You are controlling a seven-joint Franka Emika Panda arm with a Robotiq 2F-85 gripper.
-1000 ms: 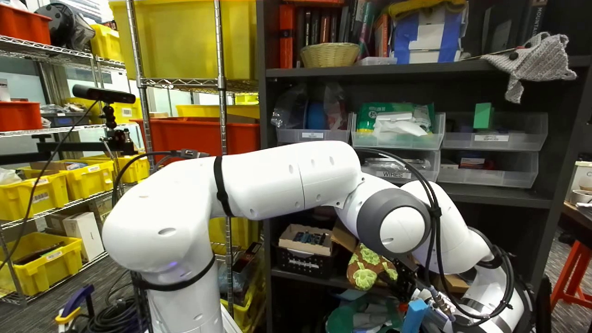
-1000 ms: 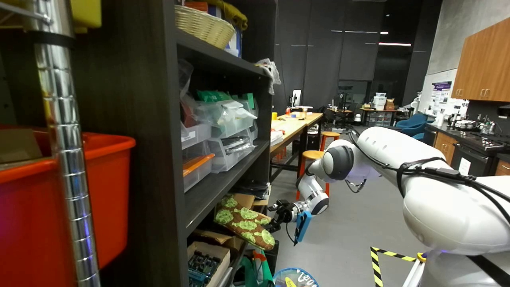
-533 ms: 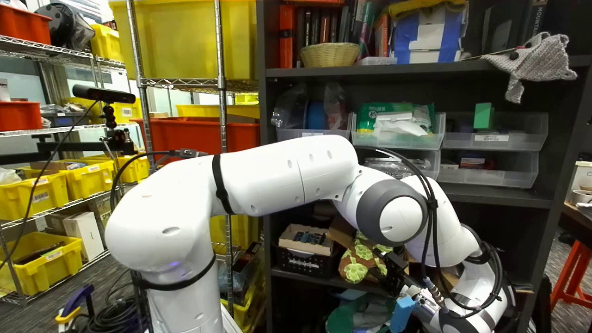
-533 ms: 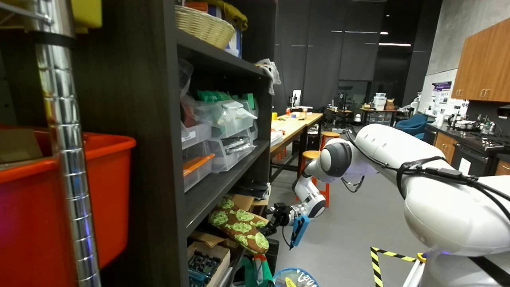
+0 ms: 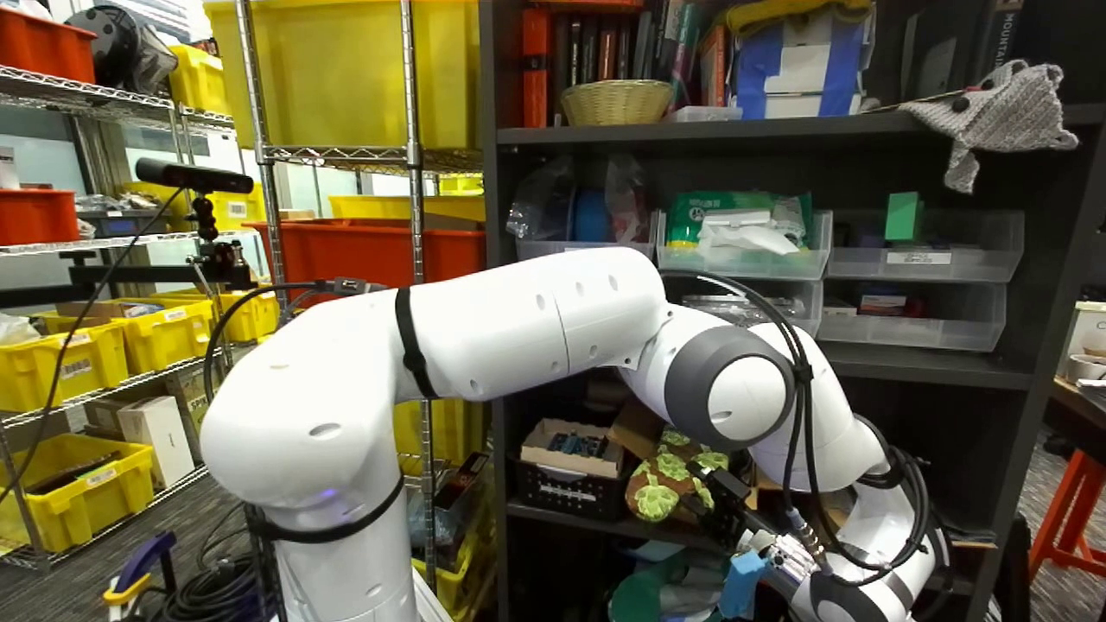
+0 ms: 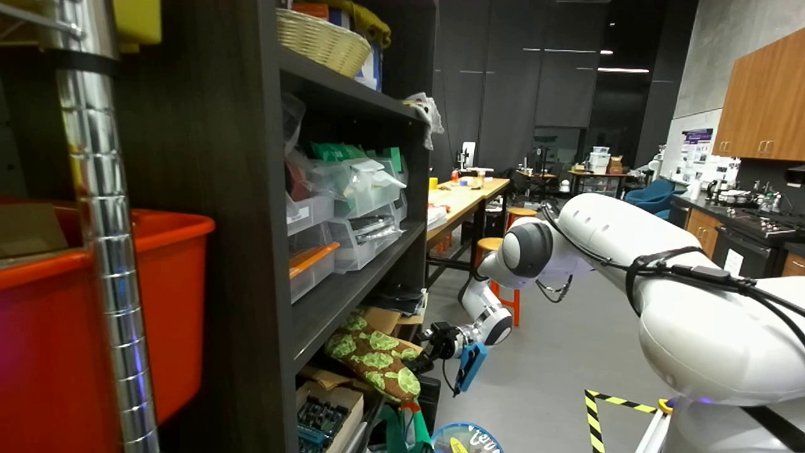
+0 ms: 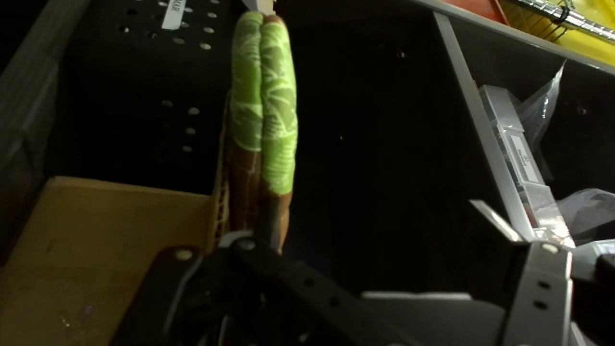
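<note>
Gripper (image 7: 372, 211) spread wide, 1 finger against patterned mitt (image 7: 277, 110), shifted leftward in both exterior views.

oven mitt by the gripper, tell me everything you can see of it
The oven mitt is brown with a bright green leafy print, looking like padded cloth. In the wrist view two padded layers lie together. It sits tilted at a low shelf, beside cardboard. The gripper stands open, one finger overlapping its near end; contact is unclear.
</note>
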